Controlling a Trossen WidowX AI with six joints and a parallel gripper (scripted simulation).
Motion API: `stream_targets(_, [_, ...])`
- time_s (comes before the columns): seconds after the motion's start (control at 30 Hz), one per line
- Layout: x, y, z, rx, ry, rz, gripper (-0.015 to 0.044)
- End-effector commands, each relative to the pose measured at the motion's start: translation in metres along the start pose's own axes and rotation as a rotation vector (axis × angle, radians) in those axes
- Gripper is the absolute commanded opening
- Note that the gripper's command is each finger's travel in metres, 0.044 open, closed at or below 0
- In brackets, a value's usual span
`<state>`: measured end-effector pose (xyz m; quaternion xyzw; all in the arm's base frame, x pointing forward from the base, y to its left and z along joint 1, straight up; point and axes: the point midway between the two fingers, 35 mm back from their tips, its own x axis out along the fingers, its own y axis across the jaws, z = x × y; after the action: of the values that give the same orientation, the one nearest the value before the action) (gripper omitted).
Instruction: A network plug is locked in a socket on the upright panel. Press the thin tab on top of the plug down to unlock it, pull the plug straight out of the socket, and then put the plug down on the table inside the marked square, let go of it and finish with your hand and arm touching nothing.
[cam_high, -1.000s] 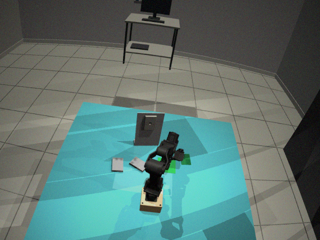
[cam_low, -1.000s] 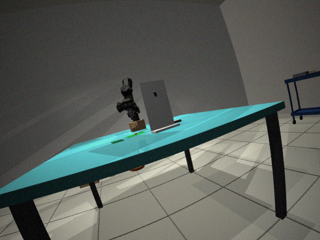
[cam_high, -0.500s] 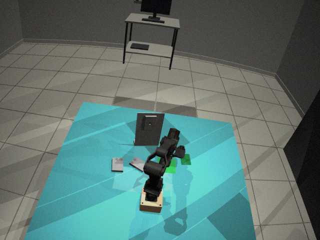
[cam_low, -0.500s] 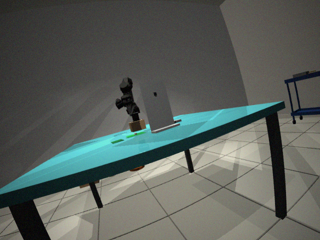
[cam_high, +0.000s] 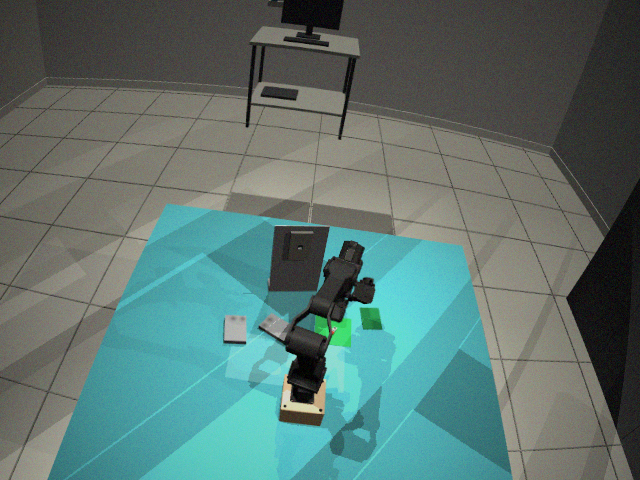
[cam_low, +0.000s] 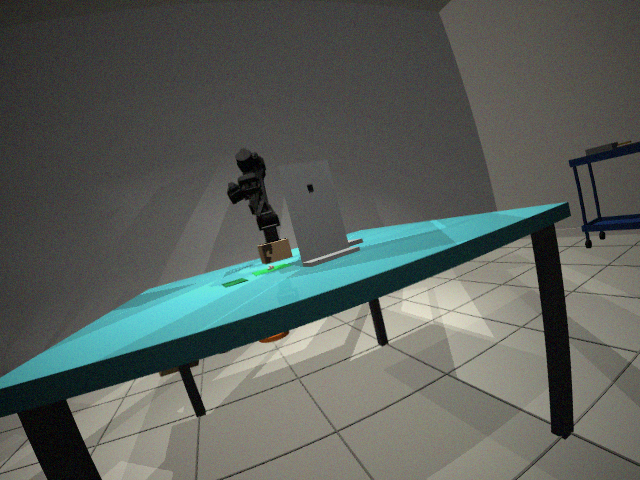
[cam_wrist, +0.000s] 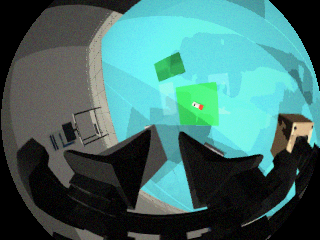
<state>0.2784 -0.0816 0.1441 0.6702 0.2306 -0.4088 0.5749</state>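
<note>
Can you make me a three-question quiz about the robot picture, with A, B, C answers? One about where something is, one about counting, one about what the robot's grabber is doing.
1. Where is the plug?
A. In the panel's socket
B. On the bright green square
C. On the floor

2. How many green patches lie on the table?
A. One
B. Two
C. Four

3. What is the end effector doing?
A. Holding the plug
B. Pushing the panel
C. Hanging above the table, holding nothing

Answers: 1 B, the small red-and-white plug lies on the bright green square. 2 B, a bright one and a darker green patch. 3 C, only table shows between its fingers.
</note>
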Motion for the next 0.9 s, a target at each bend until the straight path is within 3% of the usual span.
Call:
stream_targets(0.0, [-0.016, 0.009, 0.0, -0.002, -0.002, 0.006, 0.0156])
stream_targets(0.27, [-0.035, 0.017, 0.0, -0.003, -0.002, 0.007, 0.0156])
stream_targets(0.63, [-0.035, 0.017, 0.0, -0.003, -0.002, 0.007, 0.044])
stream_targets(0.87, [-0.035, 0.017, 0.0, -0.003, -0.002, 0.007, 0.044])
